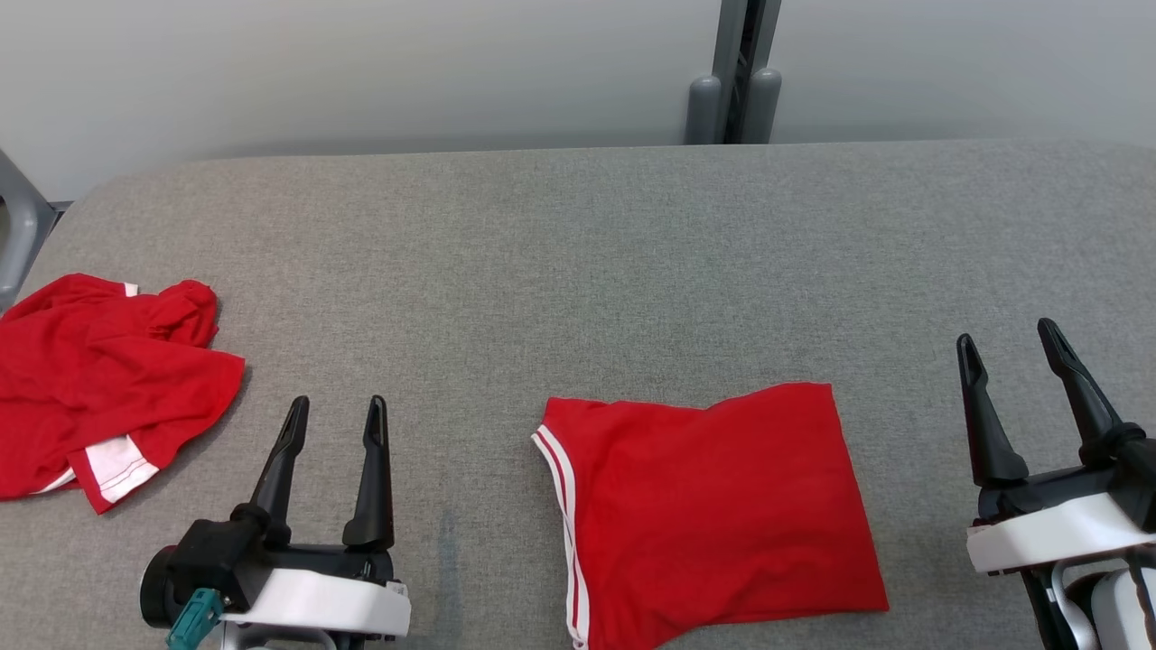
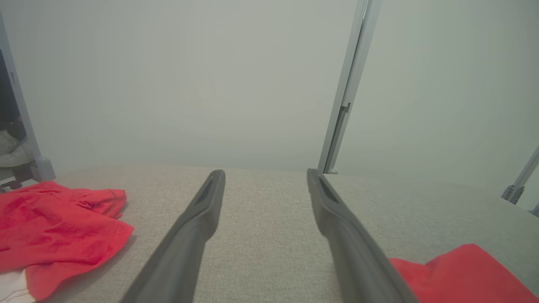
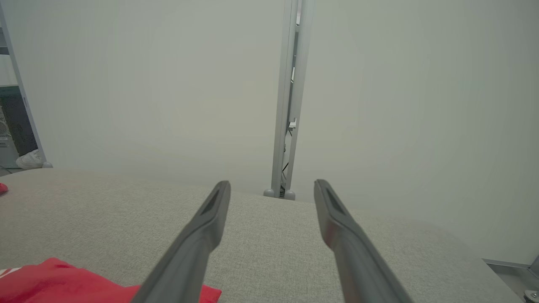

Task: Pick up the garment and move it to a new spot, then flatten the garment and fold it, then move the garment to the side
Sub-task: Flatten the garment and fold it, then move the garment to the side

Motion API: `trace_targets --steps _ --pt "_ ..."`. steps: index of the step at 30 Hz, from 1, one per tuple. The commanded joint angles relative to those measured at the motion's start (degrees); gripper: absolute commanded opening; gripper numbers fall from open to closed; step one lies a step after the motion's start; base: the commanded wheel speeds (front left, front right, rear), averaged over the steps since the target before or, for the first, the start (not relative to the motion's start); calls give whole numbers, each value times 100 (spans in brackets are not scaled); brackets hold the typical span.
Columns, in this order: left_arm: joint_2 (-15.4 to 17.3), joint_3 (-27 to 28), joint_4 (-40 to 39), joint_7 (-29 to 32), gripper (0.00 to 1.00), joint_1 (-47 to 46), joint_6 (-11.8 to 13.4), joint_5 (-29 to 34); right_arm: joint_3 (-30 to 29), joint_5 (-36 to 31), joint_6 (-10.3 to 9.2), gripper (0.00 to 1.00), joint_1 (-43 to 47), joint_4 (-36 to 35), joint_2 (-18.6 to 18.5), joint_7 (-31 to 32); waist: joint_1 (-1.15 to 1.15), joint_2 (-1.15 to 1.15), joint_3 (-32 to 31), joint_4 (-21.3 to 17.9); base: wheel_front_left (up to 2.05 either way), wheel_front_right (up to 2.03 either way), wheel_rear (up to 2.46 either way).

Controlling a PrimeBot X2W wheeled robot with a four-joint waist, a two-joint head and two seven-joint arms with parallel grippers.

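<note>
folded garment [image 1: 713, 515] lies flat on counter [image 1: 578, 253], between left tool [image 1: 338, 403] and right tool [image 1: 1007, 333]. both tools wide, holding nothing, clear of cloth. crumpled garment [image 1: 99, 379] at counter's left edge.

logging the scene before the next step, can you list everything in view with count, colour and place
folded garment: 1, red with white stripes, table centre near the front edge
crumpled garment: 1, red with white trim, table's left end
table: 1, grey fabric top, under both garments
post: 1, grey, behind the table's far edge
shoe: at least 1, white, floor past the table's left end
left gripper: 1, dark fingers, open, empty, between the garments
right gripper: 1, dark fingers, open, empty, right of the folded garment
</note>
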Motion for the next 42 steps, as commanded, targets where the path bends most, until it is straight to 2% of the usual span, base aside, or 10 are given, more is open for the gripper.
trace_targets --steps 1,8,16,28,38,39,40,41,42 --pt "23 2 3 -19 100 -42 4 6 -9 27 -2 100 -24 17 -35 -31 0 0 2 6 0 0 0" --pt "23 -23 3 -19 100 -63 17 2 -18 11 -2 100 15 73 -42 -31 0 0 21 45 0 0 0" --pt "23 -73 45 -19 100 -155 -20 -19 238 239 -2 100 96 356 -28 -31 0 0 136 121 0 0 0" --pt "23 -130 92 -19 100 -250 -30 49 1133 1400 -2 100 -35 1711 -41 239 0 0 291 245 0 0 0" --pt "22 -106 119 -19 100 -303 -82 125 1636 2093 -2 100 -328 2405 -89 519 0 0 371 330 0 0 0" --pt "23 -117 124 -19 100 -297 -84 134 1703 2167 -2 91 -351 2449 -83 559 0 0 369 332 0 0 0" --pt "22 -129 128 -19 100 -291 -86 142 1767 2223 -2 46 -372 2483 -91 569 0 0 366 333 0 0 0" --pt "22 -140 130 -19 100 -283 -84 150 1825 2272 -2 16 -395 2515 -105 574 0 0 361 334 0 0 0" --pt "23 -148 133 -19 100 -276 -82 155 1892 2305 -2 0 -417 2533 -122 583 0 0 354 334 0 0 0"
